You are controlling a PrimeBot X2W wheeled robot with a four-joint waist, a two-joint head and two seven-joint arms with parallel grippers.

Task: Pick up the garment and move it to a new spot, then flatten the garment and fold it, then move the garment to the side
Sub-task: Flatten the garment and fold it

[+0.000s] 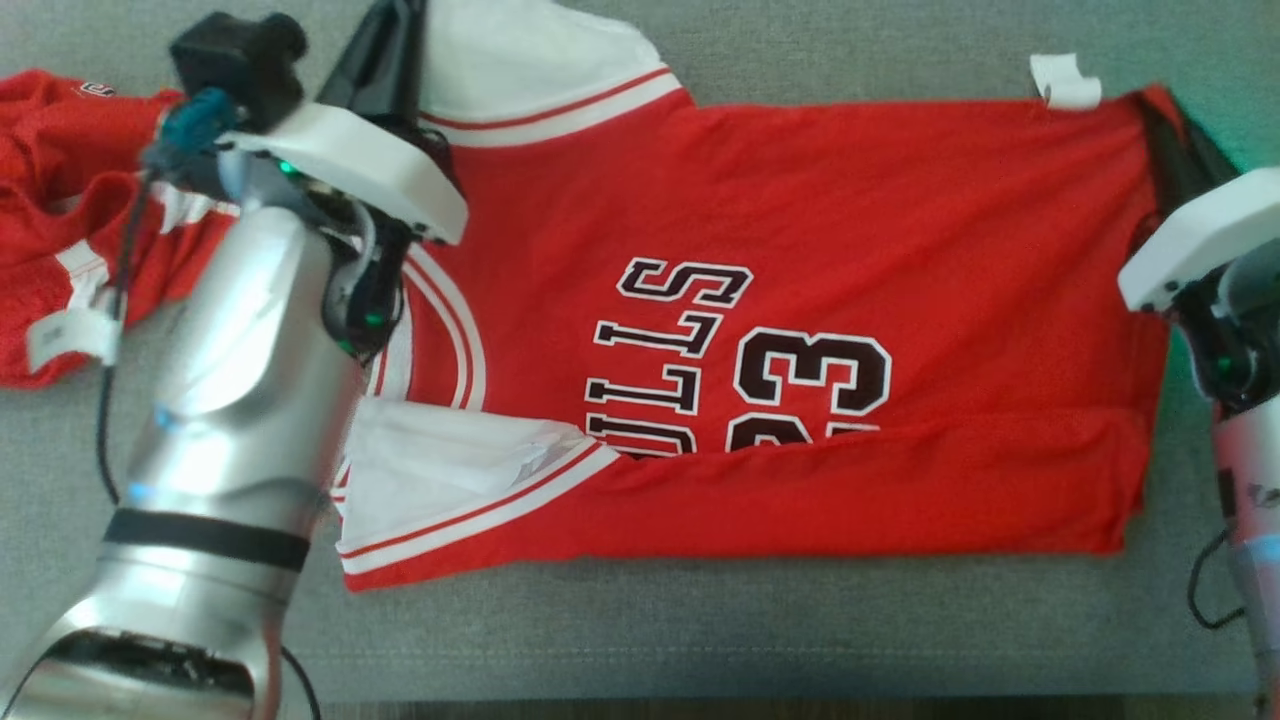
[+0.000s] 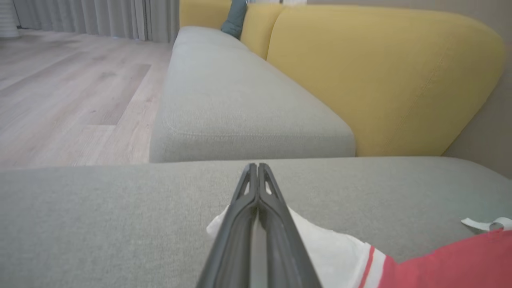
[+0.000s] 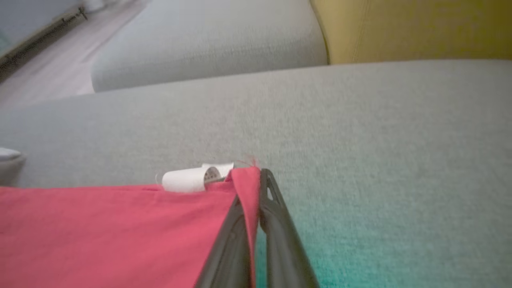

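On grey cushion (image 1: pixel 700 620) before yellow backrest (image 2: pixel 380 80), right tool (image 3: pixel 258 175) pinches the jersey (image 1: pixel 850 200); left tool (image 2: pixel 258 166) closed.

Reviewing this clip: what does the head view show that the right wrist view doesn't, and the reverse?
Head view: the jersey with its near side folded in, its printed 23, a second red garment crumpled at the left, and the left arm. Right wrist view: the right gripper shut on the jersey's red corner, and the yellow sofa back beyond. Both: the red jersey, the white tag curled at its edge, and the grey cushion under it.
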